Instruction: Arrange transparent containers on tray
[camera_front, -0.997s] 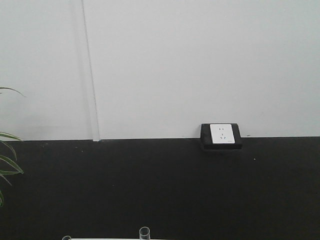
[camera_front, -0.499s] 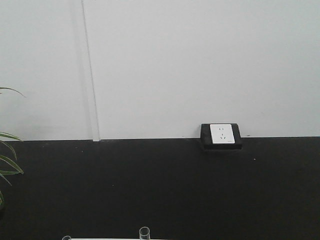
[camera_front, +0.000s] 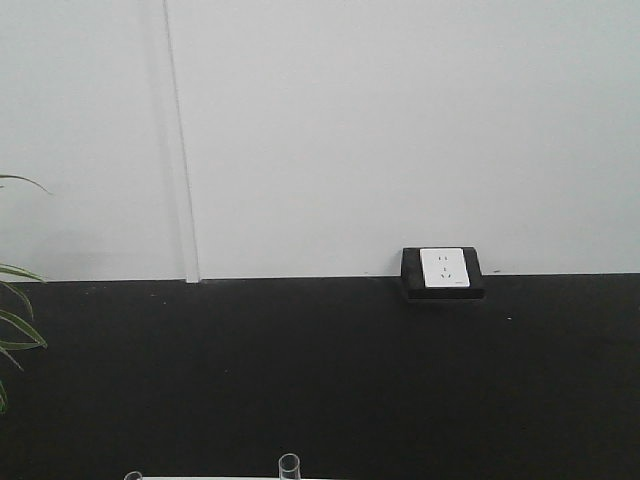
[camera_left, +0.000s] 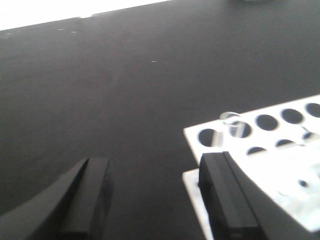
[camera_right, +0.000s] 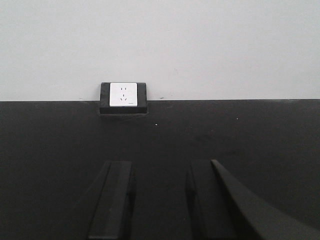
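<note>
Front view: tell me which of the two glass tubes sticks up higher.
The glass tube near bottom centre: rim and wall show, whereas the left tube barely peeks above the frame edge.

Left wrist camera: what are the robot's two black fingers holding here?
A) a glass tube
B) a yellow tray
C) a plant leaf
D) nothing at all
D: the left fingers stand wide apart with nothing gripped. The gap shows mostly black tabletop, and the white rack with round holes sits beside one finger.
</note>
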